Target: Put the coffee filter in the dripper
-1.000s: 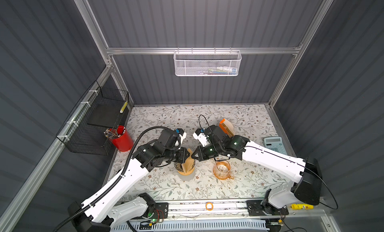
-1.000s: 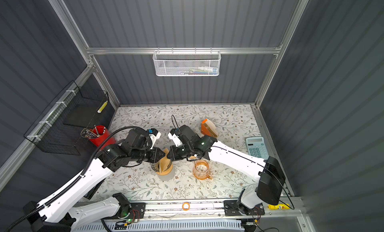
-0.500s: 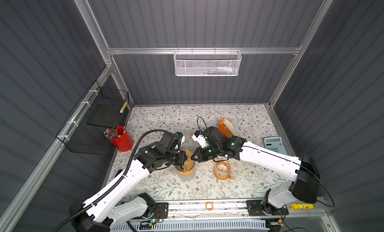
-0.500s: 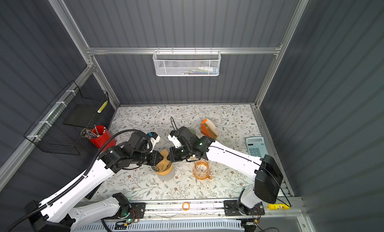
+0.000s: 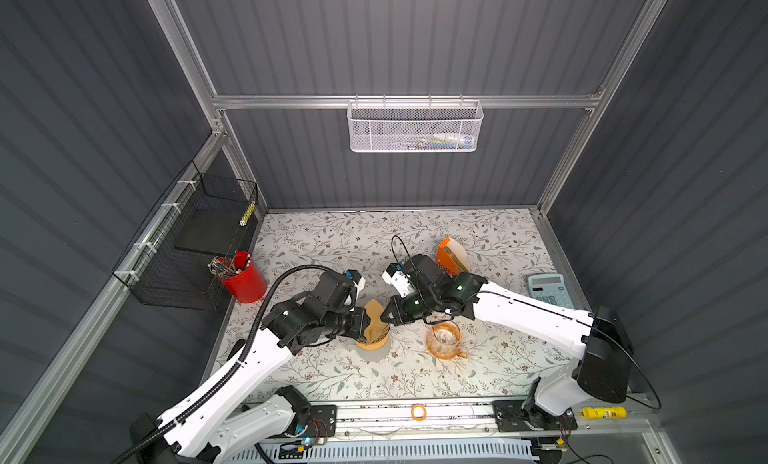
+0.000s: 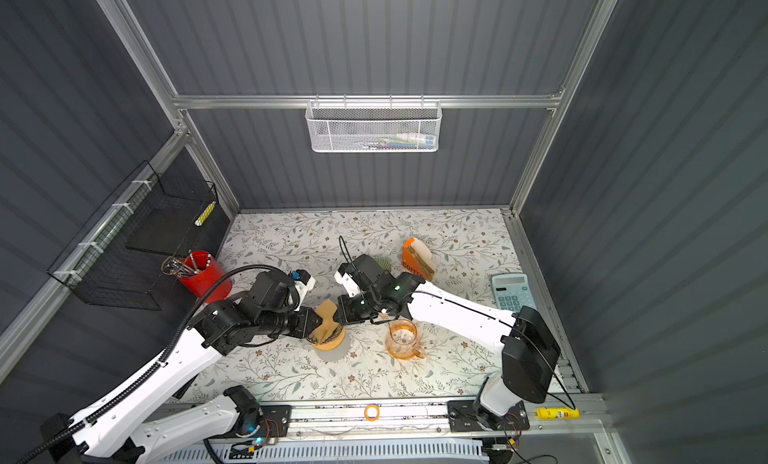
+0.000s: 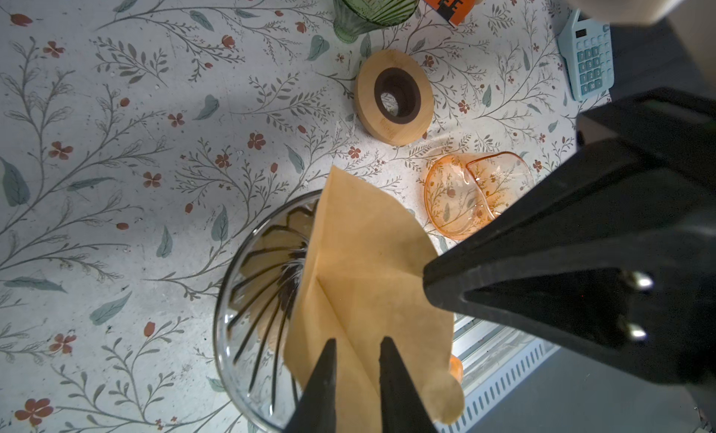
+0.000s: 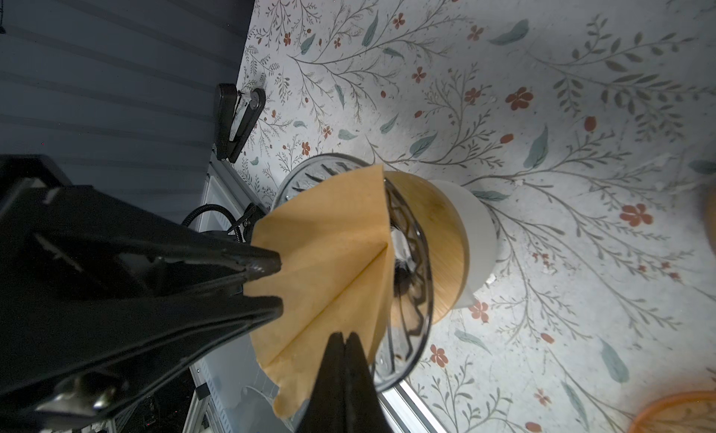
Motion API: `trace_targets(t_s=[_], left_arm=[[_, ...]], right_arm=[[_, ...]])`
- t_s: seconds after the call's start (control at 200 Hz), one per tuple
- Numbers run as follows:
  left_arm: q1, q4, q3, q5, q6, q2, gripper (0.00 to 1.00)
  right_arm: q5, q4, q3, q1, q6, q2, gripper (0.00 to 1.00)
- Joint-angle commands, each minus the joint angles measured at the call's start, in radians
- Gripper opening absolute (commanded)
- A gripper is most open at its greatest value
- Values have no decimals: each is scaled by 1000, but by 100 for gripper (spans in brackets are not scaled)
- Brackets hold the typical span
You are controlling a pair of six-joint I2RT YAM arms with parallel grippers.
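Observation:
The brown paper coffee filter stands tilted with its lower part inside the glass dripper. The dripper rests on a wooden collar over a white cup. My right gripper is shut on the filter's rim from the right side. My left gripper lies against the filter's opposite edge. Its jaws stand a narrow gap apart, and the paper shows through the gap.
An orange glass pitcher sits just right of the dripper. Behind it are a loose wooden ring, a green glass and an orange filter box. A calculator lies far right, a red pen cup far left.
My right gripper has sunk a little, and the filter now stands more upright over it. The left arm has shifted only slightly.

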Motion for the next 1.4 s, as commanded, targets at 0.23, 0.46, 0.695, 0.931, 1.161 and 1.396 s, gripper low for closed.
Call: trace_targets(t_s=[0.23,0.46,0.695,0.931,1.161,1.396], left_arm=[[0,-10,-50,-25,-21,-42,21],[-1,-4,-65,-29,-23,-47,21],[-1,-4,-76,-39,-22,-46,21],[-1,-1,-86,-46,-23,-48,21],[-1,6,-90,-51,-25,-45,21],[0,7,-102,-59,-28,-47,21]], right_arm=[[-13,-1,26,-2,1,27,4],[-12,0,28,-2,1,36,4],[-5,2,25,-2,0,42,4],[-1,-1,24,-2,-4,52,4],[7,4,8,-2,-8,51,4],[23,9,-7,-2,-12,50,4]])
